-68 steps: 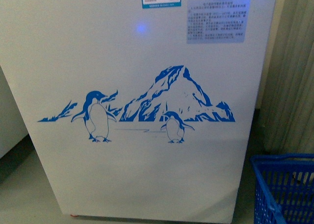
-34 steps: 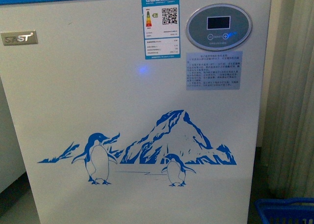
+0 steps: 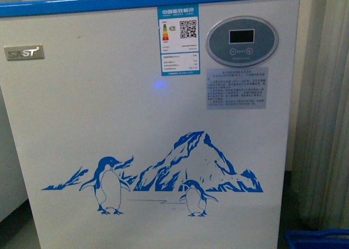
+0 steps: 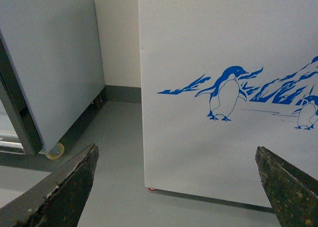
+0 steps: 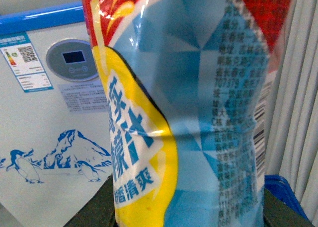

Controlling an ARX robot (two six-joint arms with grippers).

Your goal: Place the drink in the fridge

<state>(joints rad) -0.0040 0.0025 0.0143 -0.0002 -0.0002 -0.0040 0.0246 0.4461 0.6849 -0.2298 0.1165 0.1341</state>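
Observation:
The fridge (image 3: pixel 109 107) is a white chest freezer with a blue top rim (image 3: pixel 82 6), a penguin-and-mountain decal and an oval control panel (image 3: pixel 242 41); its front fills the front view. It also shows in the left wrist view (image 4: pixel 223 48) and the right wrist view (image 5: pixel 44 117). My right gripper (image 5: pixel 184 217) is shut on the drink (image 5: pixel 189 113), whose blue, yellow and red label fills that view; its cap is out of view. My left gripper (image 4: pixel 176 187) is open and empty, low before the fridge's lower left corner. Neither arm shows in the front view.
A grey-white cabinet (image 4: pixel 44 63) on wheels stands left of the fridge, with a grey floor gap (image 4: pixel 109 152) between them. A blue basket (image 3: pixel 319 239) sits on the floor at the right, before a pale curtain (image 3: pixel 327 113).
The front view has risen: the fridge's blue top rim, label and control panel have come into sight, and the blue basket has dropped to the frame's lower right corner.

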